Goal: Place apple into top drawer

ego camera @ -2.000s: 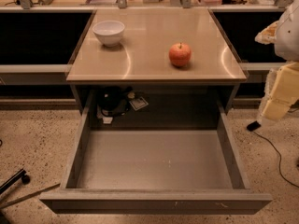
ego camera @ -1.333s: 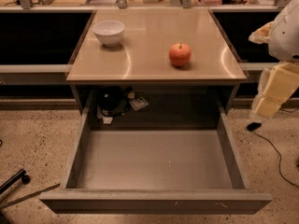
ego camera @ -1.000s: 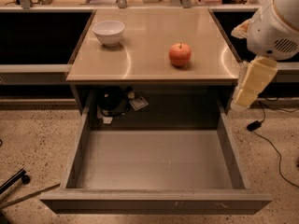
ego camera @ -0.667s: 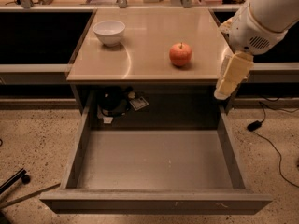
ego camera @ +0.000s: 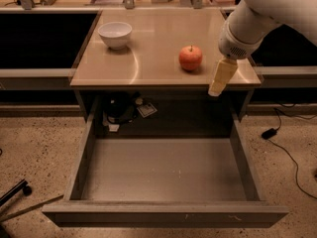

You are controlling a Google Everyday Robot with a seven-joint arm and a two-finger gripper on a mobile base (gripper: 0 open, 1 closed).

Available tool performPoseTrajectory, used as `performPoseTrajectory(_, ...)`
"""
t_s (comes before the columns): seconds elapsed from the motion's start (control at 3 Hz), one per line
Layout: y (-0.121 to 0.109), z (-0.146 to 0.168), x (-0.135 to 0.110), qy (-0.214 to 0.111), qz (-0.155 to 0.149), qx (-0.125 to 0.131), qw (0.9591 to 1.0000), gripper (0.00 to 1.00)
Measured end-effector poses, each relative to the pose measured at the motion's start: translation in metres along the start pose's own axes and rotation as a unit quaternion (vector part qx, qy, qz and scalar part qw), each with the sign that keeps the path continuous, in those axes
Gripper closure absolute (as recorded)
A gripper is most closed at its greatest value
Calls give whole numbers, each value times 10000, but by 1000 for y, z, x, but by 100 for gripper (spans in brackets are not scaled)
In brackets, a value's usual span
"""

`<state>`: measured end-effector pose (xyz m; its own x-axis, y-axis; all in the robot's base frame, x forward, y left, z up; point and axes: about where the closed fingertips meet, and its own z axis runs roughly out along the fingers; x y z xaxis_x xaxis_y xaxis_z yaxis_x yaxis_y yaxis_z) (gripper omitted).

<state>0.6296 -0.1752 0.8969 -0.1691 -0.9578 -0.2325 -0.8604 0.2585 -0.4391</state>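
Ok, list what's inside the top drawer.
The top drawer holds a black item, a card and a small white item at its back left, nearest strip hidden by its front panel. The apple sits on the counter, gripper beside it.

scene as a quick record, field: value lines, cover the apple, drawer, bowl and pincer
apple: on the tabletop, right of centre, stem up, not held
top drawer: pulled open below the tabletop, grey bottom showing
white bowl: on the tabletop, back left, apart from the apple
pincer: right of the apple, apart from it, pointing down at the table's front edge
task state: apple not yet in the drawer
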Motion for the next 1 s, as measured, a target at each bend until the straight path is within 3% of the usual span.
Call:
performPoseTrajectory(0.33,0,0,0,-1,-1,1,10000,0)
performPoseTrajectory(1.0,-44,14,-37,-280,-194,142,9993,0)
